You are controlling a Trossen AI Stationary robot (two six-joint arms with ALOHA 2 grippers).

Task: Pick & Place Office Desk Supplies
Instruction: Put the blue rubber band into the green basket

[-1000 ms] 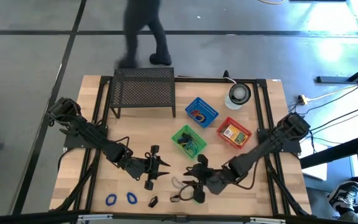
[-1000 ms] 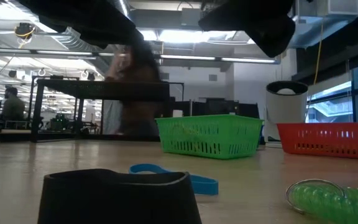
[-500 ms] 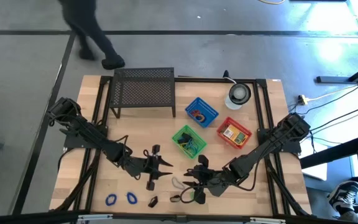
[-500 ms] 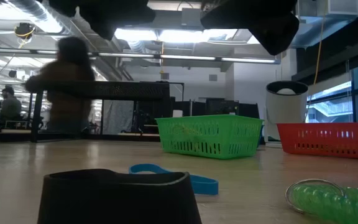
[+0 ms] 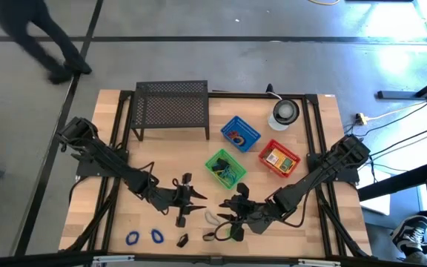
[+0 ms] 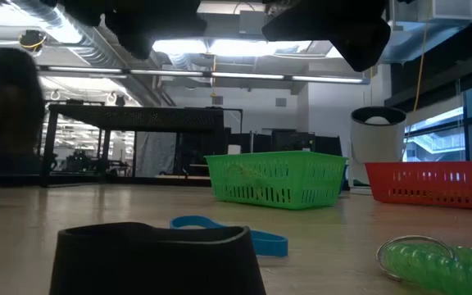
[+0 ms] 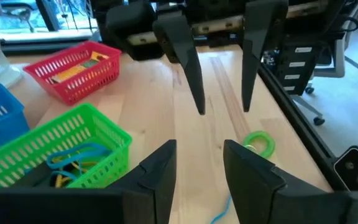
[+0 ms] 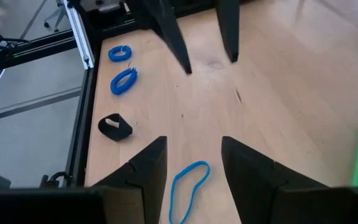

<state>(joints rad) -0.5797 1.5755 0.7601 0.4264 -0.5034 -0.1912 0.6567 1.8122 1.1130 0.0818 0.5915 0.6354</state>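
Observation:
My left gripper (image 5: 196,200) (image 7: 199,167) and my right gripper (image 5: 222,215) (image 8: 193,163) hang open above the table's near middle, tips facing each other, each touching nothing. Below my right gripper a blue rubber band (image 8: 188,188) lies flat on the wood. A green coil loop (image 7: 258,142) (image 6: 439,262) lies beside it. Toward the near left lie two blue coil loops (image 8: 120,53) (image 8: 124,81) and a black clip (image 8: 115,126) (image 6: 154,258). The green basket (image 7: 98,134) holds blue and yellow bands.
A red basket (image 5: 279,158) with a yellow packet and a blue basket (image 5: 240,134) stand right of centre. A black mesh rack (image 5: 171,110) is at the far edge, a round white and grey object (image 5: 285,112) at the far right. A person (image 5: 35,37) walks beyond the far left corner.
My left gripper has tipped a little while staying where it was; in the low view its dark shape has drawn back upward. The person behind the table has walked from behind the rack toward the left. Nothing on the table has moved.

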